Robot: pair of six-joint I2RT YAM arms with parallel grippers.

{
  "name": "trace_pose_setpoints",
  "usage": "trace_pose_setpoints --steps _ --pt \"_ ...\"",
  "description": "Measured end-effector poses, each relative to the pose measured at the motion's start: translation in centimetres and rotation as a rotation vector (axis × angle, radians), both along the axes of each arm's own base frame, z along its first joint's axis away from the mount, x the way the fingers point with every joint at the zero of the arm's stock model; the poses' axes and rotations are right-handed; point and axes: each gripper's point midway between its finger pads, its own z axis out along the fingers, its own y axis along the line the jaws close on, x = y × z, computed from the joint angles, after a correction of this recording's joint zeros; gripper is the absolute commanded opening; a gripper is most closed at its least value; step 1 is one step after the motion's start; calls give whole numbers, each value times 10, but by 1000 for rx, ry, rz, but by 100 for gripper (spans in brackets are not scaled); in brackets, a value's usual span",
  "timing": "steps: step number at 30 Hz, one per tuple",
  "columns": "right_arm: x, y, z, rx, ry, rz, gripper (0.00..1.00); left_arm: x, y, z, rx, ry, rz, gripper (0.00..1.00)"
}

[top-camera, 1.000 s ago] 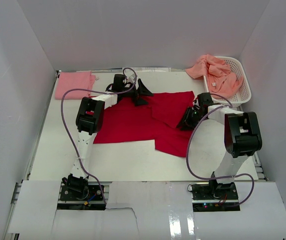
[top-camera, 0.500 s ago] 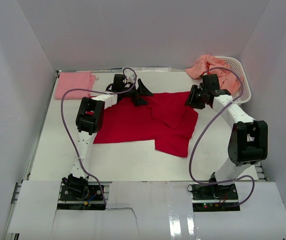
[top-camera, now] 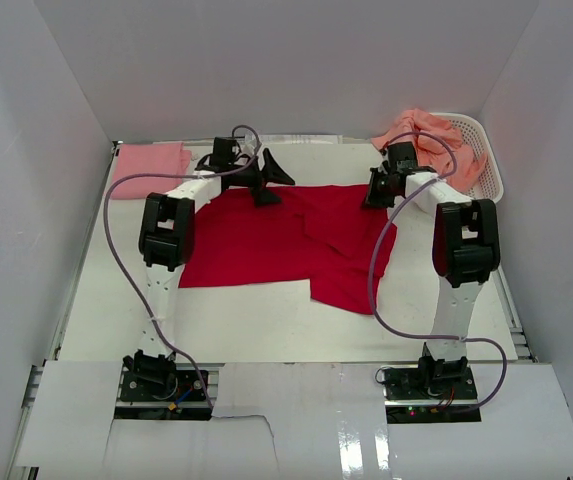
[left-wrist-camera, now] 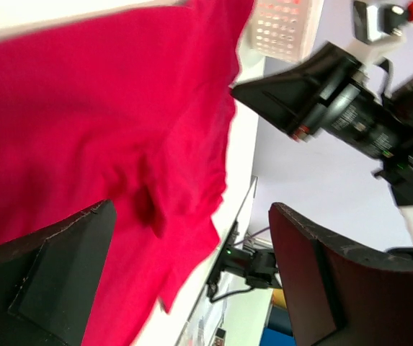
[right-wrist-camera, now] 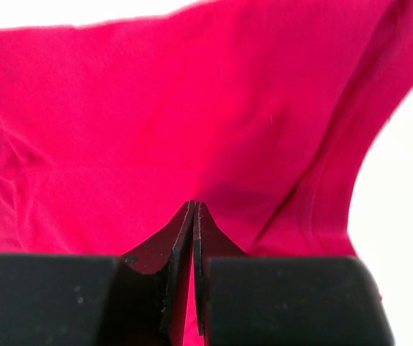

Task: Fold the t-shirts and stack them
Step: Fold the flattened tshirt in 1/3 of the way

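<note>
A bright red t-shirt [top-camera: 266, 245] lies spread on the table, with its near right part still rumpled. It fills the right wrist view [right-wrist-camera: 156, 122] and shows in the left wrist view [left-wrist-camera: 83, 130]. My left gripper [top-camera: 266, 180] is open and empty, hovering over the shirt's far edge [left-wrist-camera: 192, 267]. My right gripper [top-camera: 378, 190] is at the shirt's far right corner. Its jaws are shut [right-wrist-camera: 194, 216] with red cloth in the thin gap. A folded light pink t-shirt [top-camera: 151, 160] lies at the back left. Salmon-orange t-shirts [top-camera: 421, 135] are heaped on the basket.
The white latticed basket [top-camera: 488, 175] stands at the back right, close behind my right arm; it also shows in the left wrist view [left-wrist-camera: 285, 29]. White walls enclose the table on three sides. Bare table lies in front of the red shirt.
My right gripper moved from the shirt's right middle to the far right corner. My left gripper shifted slightly back and left.
</note>
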Motion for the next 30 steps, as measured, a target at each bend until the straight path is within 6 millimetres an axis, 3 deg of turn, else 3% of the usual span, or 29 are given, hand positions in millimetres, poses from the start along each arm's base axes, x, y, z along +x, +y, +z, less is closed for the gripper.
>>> trace_pose_setpoints --steps 2,7,10,12,14,17,23,26,30 --pt "8 1 3 0 -18 6 8 -1 12 22 11 -15 10 98" --pt "22 3 12 3 -61 9 8 -18 51 103 14 -137 40 98" --pt "28 2 9 -1 -68 6 8 -33 92 137 30 -199 110 98" --pt "31 1 2 -2 -63 4 8 -35 128 141 65 -214 190 98" --pt "35 0 -5 -3 -57 0 8 -31 163 130 126 -202 281 98" --pt "41 -3 -15 -6 -47 -7 8 -24 204 88 242 -125 392 98" --pt "47 -4 -14 -12 -56 -14 8 -29 214 4 409 46 403 98" --pt "58 -5 -8 -17 -81 -19 8 -24 217 -15 475 77 403 98" --pt "72 -6 -8 -31 -104 -24 8 -3 234 -24 578 53 443 98"
